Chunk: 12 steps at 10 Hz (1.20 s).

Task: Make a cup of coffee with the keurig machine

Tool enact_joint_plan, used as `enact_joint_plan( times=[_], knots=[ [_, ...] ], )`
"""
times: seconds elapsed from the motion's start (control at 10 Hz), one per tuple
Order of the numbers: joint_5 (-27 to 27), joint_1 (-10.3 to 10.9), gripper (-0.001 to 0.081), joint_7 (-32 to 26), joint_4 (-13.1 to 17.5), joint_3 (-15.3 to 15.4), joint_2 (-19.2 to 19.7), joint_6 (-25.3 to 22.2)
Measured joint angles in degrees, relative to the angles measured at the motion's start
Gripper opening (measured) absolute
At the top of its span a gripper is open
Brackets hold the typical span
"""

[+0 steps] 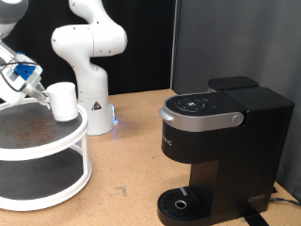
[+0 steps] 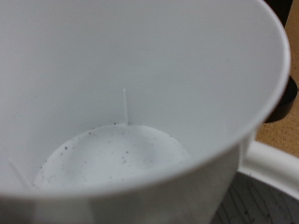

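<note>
One cup (image 1: 63, 101) in claw (image 1: 38, 91)

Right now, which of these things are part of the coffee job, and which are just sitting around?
Part of the job:
- the cup, white, at the hand, over the shelf's upper tier
- the keurig machine, black, lid down, nothing on its drip base

Just there:
- the round two-tier shelf
- a second white robot arm standing behind
- the wooden table
</note>
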Motion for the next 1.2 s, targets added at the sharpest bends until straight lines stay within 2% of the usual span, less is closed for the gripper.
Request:
enact_joint_plan(
  times=[0.3,0.5,0.6,0.7,0.9,1.0,1.2],
  knots=[
    [1.0,-0.8,0.0071,4.9,1.1,3.0,-4.7,-3.2],
    [0.8,-0.8,0.0071,5.9,3.0,3.7,-5.9,-8.4],
    [0.8,-0.8,0.0071,5.9,2.7,3.7,-5.9,-7.6],
    [1.8,-0.8,0.0071,6.8,2.0,3.8,-6.0,-5.6],
    [8.2,0.0,0.0071,8.9,-0.4,4.8,-6.0,0.8],
    [11.5,1.3,0.0071,10.2,-1.3,5.8,-5.8,4.3],
    [14.8,4.1,0.0071,13.7,-2.0,8.6,-4.7,10.7]
  ],
)
